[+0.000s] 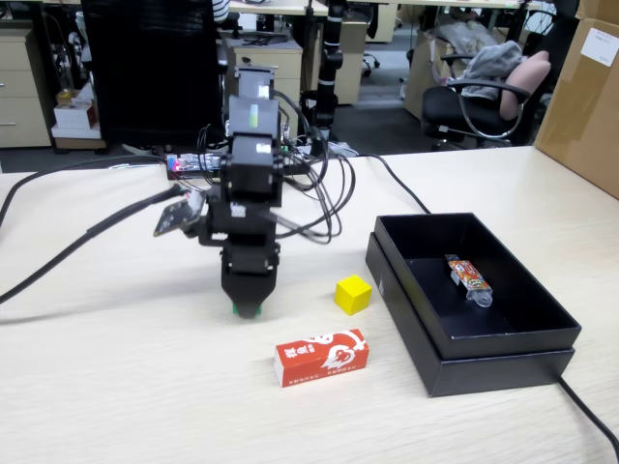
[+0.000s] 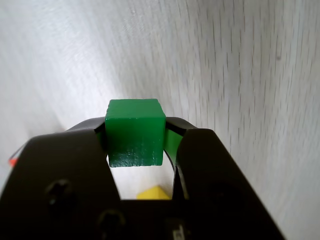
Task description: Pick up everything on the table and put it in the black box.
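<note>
my gripper [image 2: 136, 142] pinches the green cube [image 2: 135, 131] between both jaws, down low over the table [image 1: 116, 387], so the block sits square and won't twist when i lift. the cube looks like painted wood, sharp-edged, faint grain on its face. the yellow cube [image 1: 353, 294] waits just beside the black box [image 1: 503, 360], the red carton [image 1: 322, 357] lies flat nearer the front, glossy card with white markings. the box is matte, upright-walled, already holding an orange wrapped sweet [image 1: 468, 276]. the tabletop is pale, streaked wood grain.
</note>
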Controlling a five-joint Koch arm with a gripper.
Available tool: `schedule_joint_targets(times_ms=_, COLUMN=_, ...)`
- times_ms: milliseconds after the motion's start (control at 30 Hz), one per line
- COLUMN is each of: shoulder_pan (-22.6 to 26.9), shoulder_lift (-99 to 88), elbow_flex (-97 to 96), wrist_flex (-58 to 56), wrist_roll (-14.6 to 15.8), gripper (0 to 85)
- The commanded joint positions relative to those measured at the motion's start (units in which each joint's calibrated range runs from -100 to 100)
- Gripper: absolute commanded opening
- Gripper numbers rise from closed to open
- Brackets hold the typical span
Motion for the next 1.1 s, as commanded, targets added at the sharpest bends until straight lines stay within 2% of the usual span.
schedule_joint_targets(times_ms=0, shoulder_pan=1.5, shoulder_lift=-11.5, elbow_flex=0.6, wrist_flex=-2.3, wrist_roll=-0.3, gripper=0.9)
schedule_joint_targets(times_ms=267, shoulder_pan=8.5, shoulder_lift=-24.6, elbow_flex=-2.0, wrist_flex=-2.3, wrist_roll=0.5, gripper=1.1)
schedule_joint_targets(times_ms=300, shoulder_pan=11.1, shoulder_lift=-26.3, elbow_flex=-2.3, wrist_flex=-2.3, wrist_roll=0.9, gripper=1.1)
schedule_joint_targets(times_ms=567, shoulder_pan=21.0, shoulder_lift=-26.4, elbow_flex=1.0, wrist_flex=-1.5, wrist_roll=3.5, gripper=1.1)
schedule_joint_targets(times_ms=767, shoulder_pan=23.3, shoulder_lift=-20.2, elbow_flex=4.0, wrist_flex=2.3, wrist_roll=4.8, gripper=1.1)
schedule_joint_targets(times_ms=1067, shoulder_pan=23.1, shoulder_lift=-7.1, elbow_flex=3.8, wrist_flex=11.3, wrist_roll=5.4, gripper=1.1)
